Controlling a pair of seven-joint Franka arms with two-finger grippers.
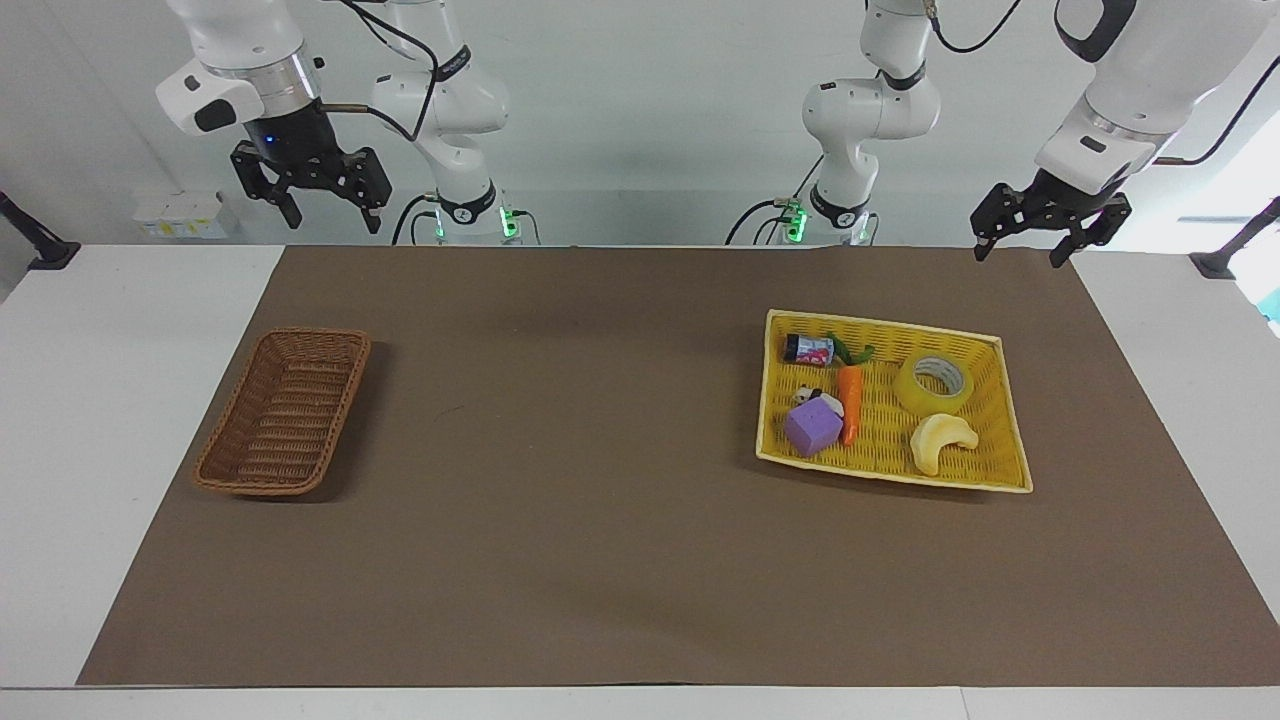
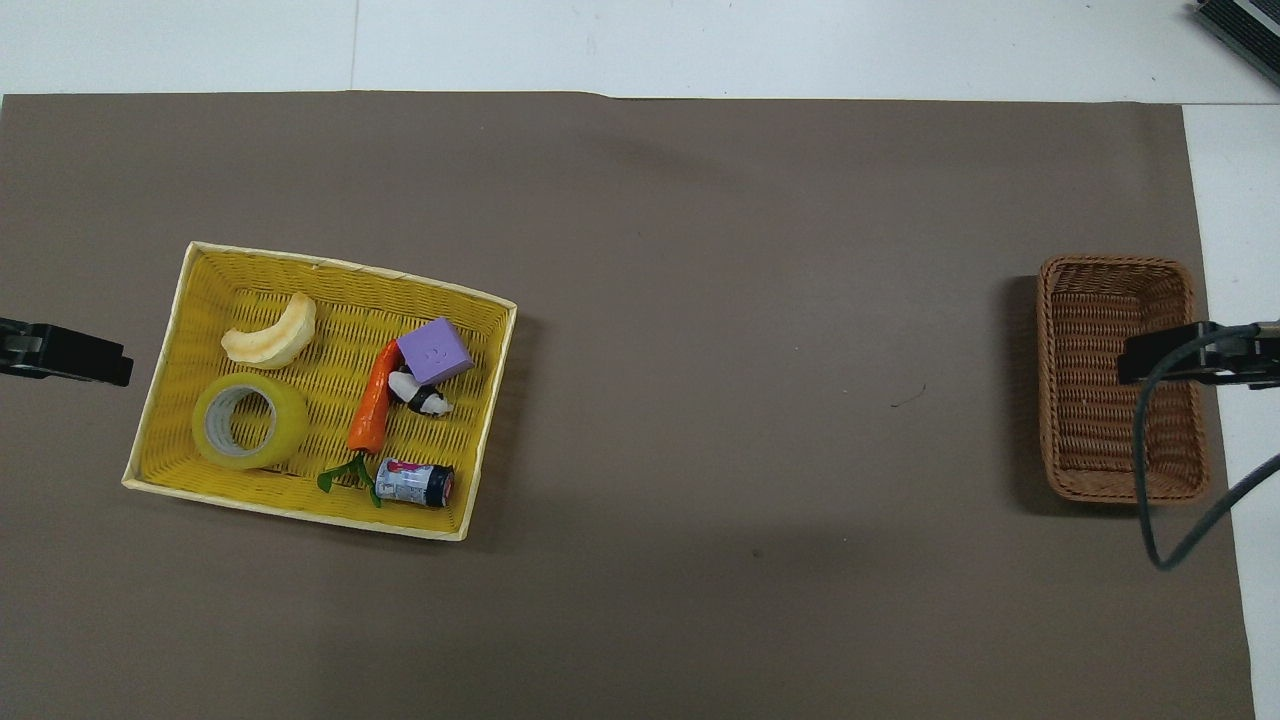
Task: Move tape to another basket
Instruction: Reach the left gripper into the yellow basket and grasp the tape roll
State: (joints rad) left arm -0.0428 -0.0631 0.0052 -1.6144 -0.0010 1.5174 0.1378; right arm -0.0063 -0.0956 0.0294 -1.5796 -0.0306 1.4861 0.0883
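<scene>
Bench: I see a white bench [image 1: 150,300] under a wide brown mat [image 1: 600,500], with a pale wall past the arm bases.
Right gripper: I have the right gripper [image 1: 326,214] hanging high in the air at its own end of the bench, pointing down, fingers spread apart, holding nothing; this arm waits.
Basket: the brown wicker basket [image 1: 285,412] sits on the mat toward the right arm's end, nothing in it that I can see.
Yellow tray: the yellow tray [image 1: 1008,420] lies toward the left arm's end, well apart from the basket.
Tray contents: small can [image 1: 810,349], carrot [image 1: 850,398], purple block [image 1: 812,427], banana toy [image 1: 941,441].
Tape: the tape [image 1: 933,384] lies flat in the yellow tray, core hole up, just beside the banana toy and nearer to the robots than it.
Left gripper: my left gripper [image 1: 1029,239] hangs in the air over the mat's edge, pointing down, fingers apart, holding nothing.
</scene>
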